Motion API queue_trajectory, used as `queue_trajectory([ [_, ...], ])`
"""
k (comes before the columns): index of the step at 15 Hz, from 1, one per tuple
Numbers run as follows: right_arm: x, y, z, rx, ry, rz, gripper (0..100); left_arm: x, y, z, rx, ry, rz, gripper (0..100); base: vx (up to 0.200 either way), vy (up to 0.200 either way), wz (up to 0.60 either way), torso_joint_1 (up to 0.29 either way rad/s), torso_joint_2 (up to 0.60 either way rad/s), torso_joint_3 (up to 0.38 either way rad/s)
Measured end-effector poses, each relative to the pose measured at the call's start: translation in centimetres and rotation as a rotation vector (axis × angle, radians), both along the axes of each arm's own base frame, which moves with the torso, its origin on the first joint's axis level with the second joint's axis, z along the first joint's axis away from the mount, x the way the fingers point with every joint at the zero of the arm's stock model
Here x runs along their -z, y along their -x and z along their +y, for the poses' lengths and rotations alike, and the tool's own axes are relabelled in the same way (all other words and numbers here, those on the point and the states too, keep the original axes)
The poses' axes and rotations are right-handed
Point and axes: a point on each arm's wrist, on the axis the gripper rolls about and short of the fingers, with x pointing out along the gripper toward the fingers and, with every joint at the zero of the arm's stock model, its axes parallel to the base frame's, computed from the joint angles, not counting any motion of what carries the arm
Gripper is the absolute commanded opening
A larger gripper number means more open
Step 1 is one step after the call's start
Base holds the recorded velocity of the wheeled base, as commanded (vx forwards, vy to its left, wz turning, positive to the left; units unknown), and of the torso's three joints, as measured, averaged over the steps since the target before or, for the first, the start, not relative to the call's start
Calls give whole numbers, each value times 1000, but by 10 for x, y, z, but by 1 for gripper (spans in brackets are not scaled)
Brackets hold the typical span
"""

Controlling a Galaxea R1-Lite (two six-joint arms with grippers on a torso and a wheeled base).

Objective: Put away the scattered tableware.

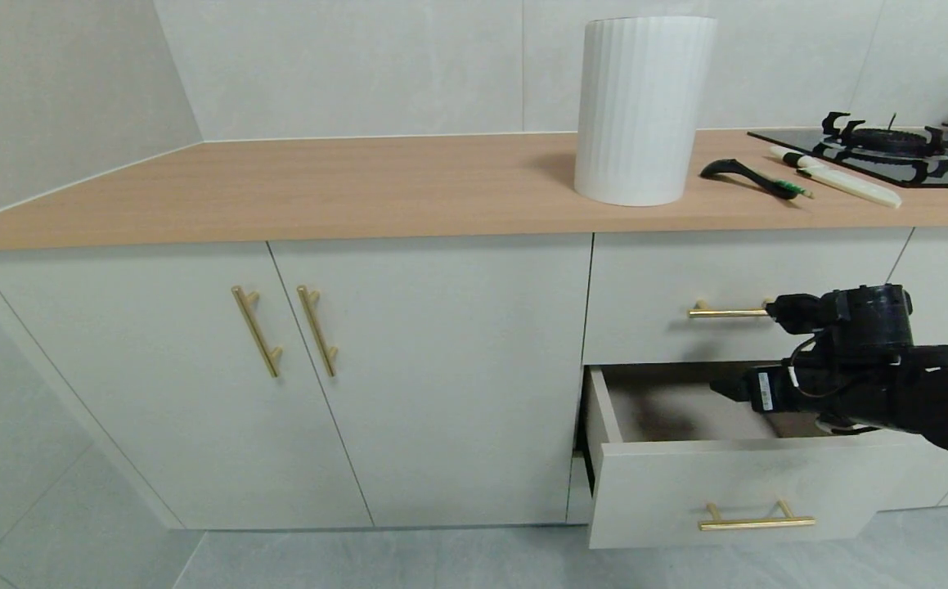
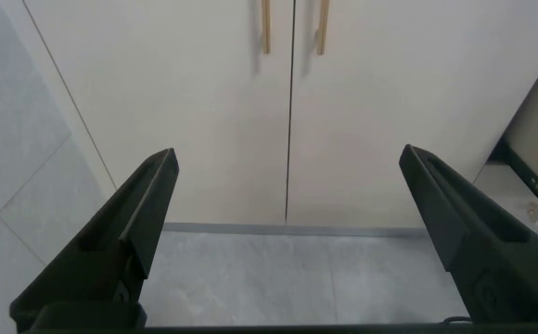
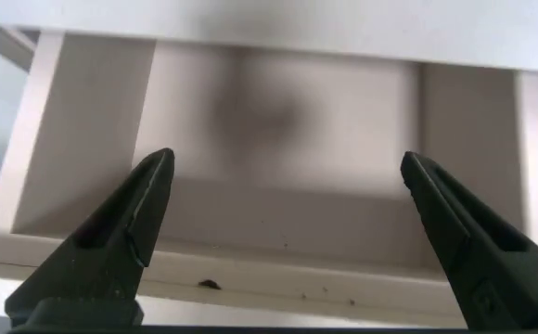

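Beside the canister (image 1: 644,110) lie spoon (image 1: 752,178) and knife (image 1: 837,178).

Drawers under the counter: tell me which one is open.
The lower drawer, with its front pulled out and its inside showing. The upper drawer right above it sits shut.

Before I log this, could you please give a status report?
Left claw open, facing cabinet doors. Right claw open over open drawer. Black utensil, white knife on counter; white canister beside them.
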Motion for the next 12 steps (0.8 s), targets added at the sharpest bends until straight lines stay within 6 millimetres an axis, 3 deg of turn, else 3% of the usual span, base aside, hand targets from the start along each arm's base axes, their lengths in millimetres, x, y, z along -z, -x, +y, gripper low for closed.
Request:
queue_trajectory([
  [6, 24, 2, -1, 10, 30, 164, 100, 0, 0, 0, 0, 0, 0, 100, 0, 0, 0, 0, 0, 0],
  [12, 22, 14, -2, 6, 44, 253, 100, 0, 0, 0, 0, 0, 0, 100, 0, 0, 0, 0, 0, 0],
])
